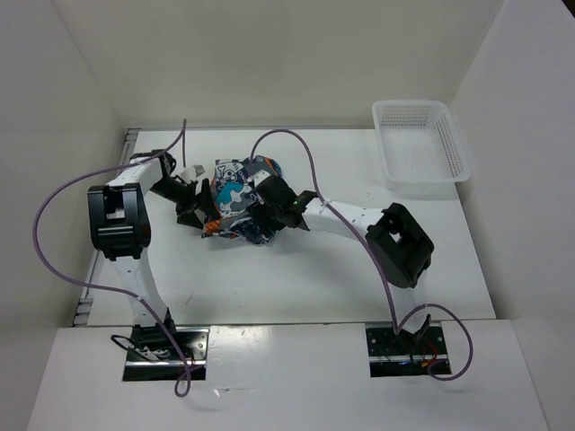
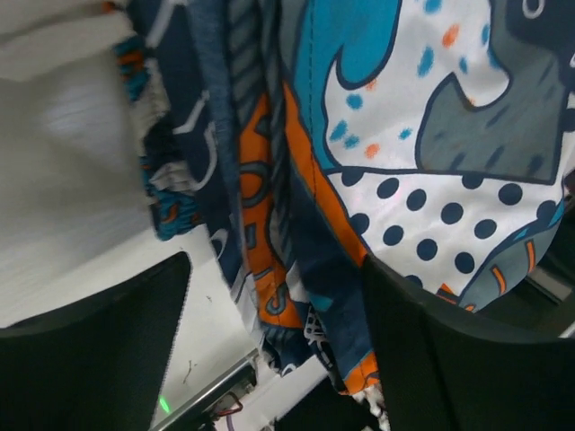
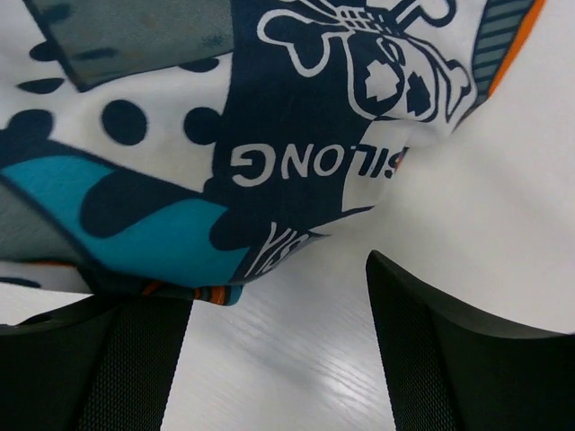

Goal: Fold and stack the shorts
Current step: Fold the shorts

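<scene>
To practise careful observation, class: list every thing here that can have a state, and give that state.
Patchwork-print soft fabric shorts: crumpled in a heap on the table, not folded.
White plastic mesh basket: upright, empty.
Left gripper: open, at the shorts.
Right gripper: open, at the shorts' edge.

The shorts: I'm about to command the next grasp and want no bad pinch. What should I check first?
1. shorts on the table: ok, mid-table between both arms.
2. Shorts folded flat: not ok, a crumpled heap.
3. left jaws open with cloth between them: ok.
4. right jaws open: ok.
5. Cloth between the right jaws: not ok, mostly bare table there; the hem sits at one side.
6. basket away from both arms: ok, at the far right corner.
</scene>
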Robot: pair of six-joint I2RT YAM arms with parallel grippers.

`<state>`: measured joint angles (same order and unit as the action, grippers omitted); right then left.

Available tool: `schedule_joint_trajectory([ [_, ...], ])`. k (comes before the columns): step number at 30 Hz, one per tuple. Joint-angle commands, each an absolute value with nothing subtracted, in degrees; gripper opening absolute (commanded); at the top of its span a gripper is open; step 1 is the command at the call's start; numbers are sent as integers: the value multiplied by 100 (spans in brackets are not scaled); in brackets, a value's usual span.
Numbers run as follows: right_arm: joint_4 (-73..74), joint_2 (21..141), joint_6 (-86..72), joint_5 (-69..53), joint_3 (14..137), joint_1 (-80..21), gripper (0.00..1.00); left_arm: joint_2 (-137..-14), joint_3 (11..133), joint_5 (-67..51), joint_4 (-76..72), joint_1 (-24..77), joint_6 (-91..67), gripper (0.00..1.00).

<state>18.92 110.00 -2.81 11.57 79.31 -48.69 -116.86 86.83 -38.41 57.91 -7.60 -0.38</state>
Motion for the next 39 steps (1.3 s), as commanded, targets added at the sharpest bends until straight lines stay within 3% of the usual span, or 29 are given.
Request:
schedule_joint_trajectory([
  [1,1758,11048,-764,512,8244,-4790,80,-11856,8613,-4210,6038,-659,0,81],
  [3,1811,10996,-817,457,8114,-4790,80,-11909,8613,-4271,6091,-659,0,71],
  [4,1811,10995,-817,387,8112,-4790,80,-11961,8613,-4341,6091,-659,0,59],
  [7,1863,10785,-817,387,7989,-4790,78,-12085,8613,-4464,6231,-659,0,47],
  [11,1698,10275,-606,186,7631,-4790,77,-12146,8613,-4517,6284,-659,0,23],
  [14,1538,10177,-790,472,7296,-4852,77,-12199,8665,-4570,6337,-659,0,14],
  [20,906,10634,-450,1327,6961,-4852,77,-12199,8613,-4623,6337,-659,0,10],
  [28,853,10924,-474,765,7163,-4852,75,-12199,8613,-4623,6337,-659,0,0],
  [30,800,10994,-545,905,7225,-4852,70,-12199,8613,-4623,6337,-659,0,0],
  [33,800,11197,-895,1098,7295,-4781,45,-12199,8613,-4623,6389,-721,0,0],
  [34,800,11197,-896,1229,7295,-4729,21,-12199,8613,-4623,6390,-721,0,0],
  [36,800,11268,-783,1362,7295,-4729,0,-12199,8675,-4457,6512,-869,0,0],
  [39,800,10996,-712,1547,7033,-4589,0,-12199,8745,-4176,6574,-1159,0,0],
])
